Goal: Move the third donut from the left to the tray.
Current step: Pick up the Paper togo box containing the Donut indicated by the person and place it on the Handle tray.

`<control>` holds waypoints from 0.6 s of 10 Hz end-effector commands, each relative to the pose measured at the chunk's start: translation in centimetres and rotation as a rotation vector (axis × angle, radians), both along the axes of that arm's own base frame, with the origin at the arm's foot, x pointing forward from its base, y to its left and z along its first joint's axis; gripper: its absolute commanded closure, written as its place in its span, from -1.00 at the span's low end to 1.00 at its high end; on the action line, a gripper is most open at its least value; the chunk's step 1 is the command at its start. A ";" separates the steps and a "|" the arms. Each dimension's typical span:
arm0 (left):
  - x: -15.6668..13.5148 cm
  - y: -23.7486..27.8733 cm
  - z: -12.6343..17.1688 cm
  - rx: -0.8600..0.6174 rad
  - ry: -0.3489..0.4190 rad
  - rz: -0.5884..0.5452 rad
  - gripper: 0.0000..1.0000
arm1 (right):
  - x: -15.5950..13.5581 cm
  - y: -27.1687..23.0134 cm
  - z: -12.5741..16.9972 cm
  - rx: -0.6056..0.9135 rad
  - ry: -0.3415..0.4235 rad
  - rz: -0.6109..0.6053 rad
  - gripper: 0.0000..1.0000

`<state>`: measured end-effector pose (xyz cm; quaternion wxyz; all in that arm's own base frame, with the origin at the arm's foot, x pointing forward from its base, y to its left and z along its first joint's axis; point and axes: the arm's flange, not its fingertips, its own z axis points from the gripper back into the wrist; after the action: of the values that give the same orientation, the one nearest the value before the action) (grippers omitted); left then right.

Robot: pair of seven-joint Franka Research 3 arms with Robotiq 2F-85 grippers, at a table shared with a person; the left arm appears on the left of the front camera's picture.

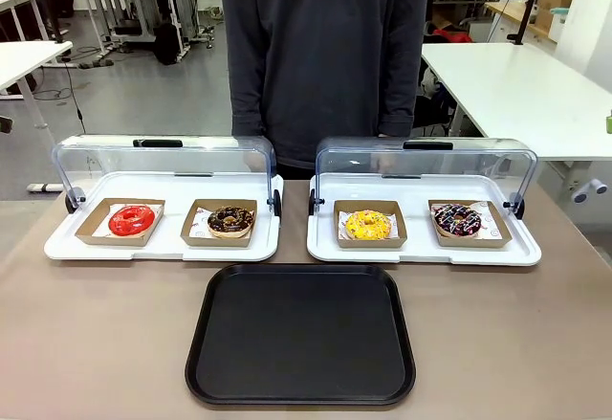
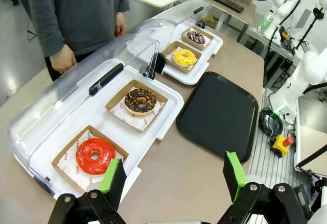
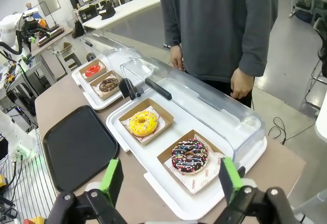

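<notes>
The third donut from the left [image 1: 368, 224] has yellow glaze and sprinkles and lies in a brown cardboard holder on the right white tray; it also shows as the yellow donut [image 3: 143, 123] and, far off, the yellow donut [image 2: 184, 57]. The black tray [image 1: 302, 334] lies flat on the table in front of both white trays, bare; black tray [image 2: 218, 114], black tray [image 3: 79, 146]. My left gripper [image 2: 173, 176] hangs open high above the red donut's end of the table. My right gripper [image 3: 171, 179] is open too, off to the right of the sprinkled chocolate donut.
A red donut [image 1: 131, 220] and a chocolate donut [image 1: 230, 220] sit on the left white tray [image 1: 163, 246]. A sprinkled chocolate donut [image 1: 457, 219] shares the right white tray [image 1: 424, 252]. Both clear domed lids are swung back. A person [image 1: 325, 56] stands at the far side, hands down.
</notes>
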<state>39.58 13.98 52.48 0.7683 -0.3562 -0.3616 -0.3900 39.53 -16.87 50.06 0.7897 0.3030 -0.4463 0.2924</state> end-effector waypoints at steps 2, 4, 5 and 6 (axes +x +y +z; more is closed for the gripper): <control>0.1 0.0 0.1 -0.016 -0.009 -0.006 -1.00 | 0.4 0.0 0.0 0.012 -0.038 0.003 -1.00; 0.1 0.0 0.1 -0.016 -0.009 -0.006 -1.00 | 0.4 0.0 0.0 0.012 -0.038 0.003 -1.00; 0.1 0.0 0.1 -0.016 -0.009 -0.006 -1.00 | 0.4 0.0 0.0 0.012 -0.038 0.003 -1.00; 0.1 0.0 0.1 -0.016 -0.009 -0.006 -1.00 | 0.4 0.0 0.0 0.012 -0.038 0.003 -1.00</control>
<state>39.58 13.98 52.48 0.7683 -0.3562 -0.3616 -0.3900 39.53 -16.86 50.06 0.7896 0.3032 -0.4462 0.2925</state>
